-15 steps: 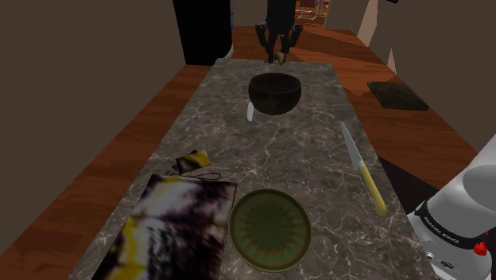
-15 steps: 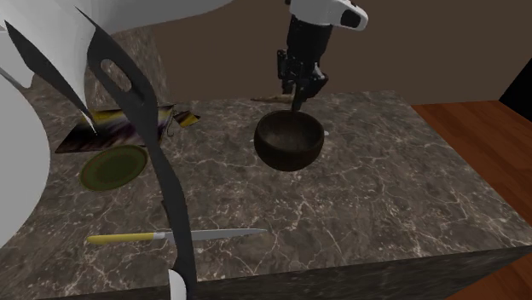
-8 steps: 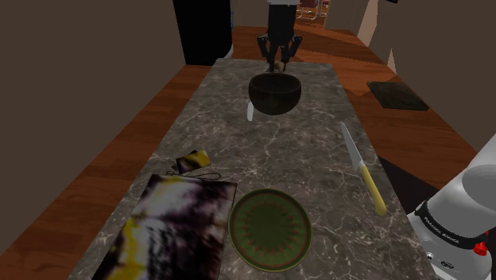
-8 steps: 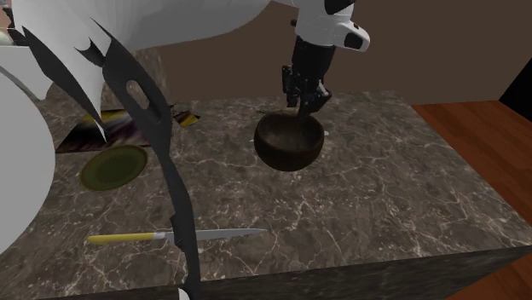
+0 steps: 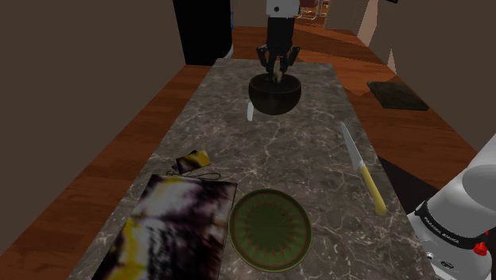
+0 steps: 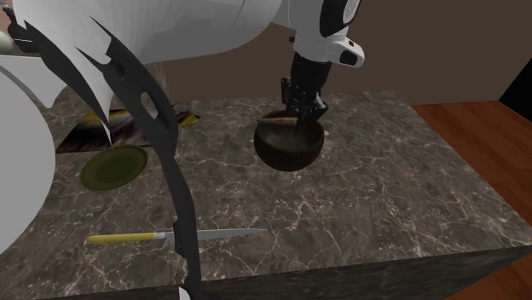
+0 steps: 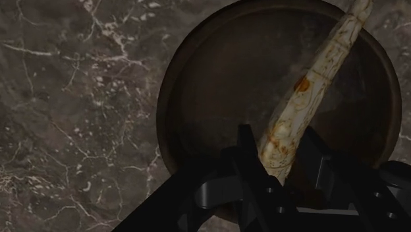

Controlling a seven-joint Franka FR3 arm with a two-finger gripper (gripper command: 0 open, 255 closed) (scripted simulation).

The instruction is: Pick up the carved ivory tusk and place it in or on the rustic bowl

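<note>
Tusk [image 7: 309, 99] lower, seemingly lengthwise across bowl [image 7: 217, 79]

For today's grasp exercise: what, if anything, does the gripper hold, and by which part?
The gripper holds the tusk by its thick end, over the bowl.

Dim and even in every view, soft and low in contrast. Brightest on the white arm [image 6: 213, 25] near the second exterior camera and on the pale tusk [image 7: 313, 79]; murkiest inside the bowl [image 7: 217, 99] and around the black tool [image 7: 280, 151]. Darker again along the bowl's underside, against the counter [image 5: 310, 151].
</note>
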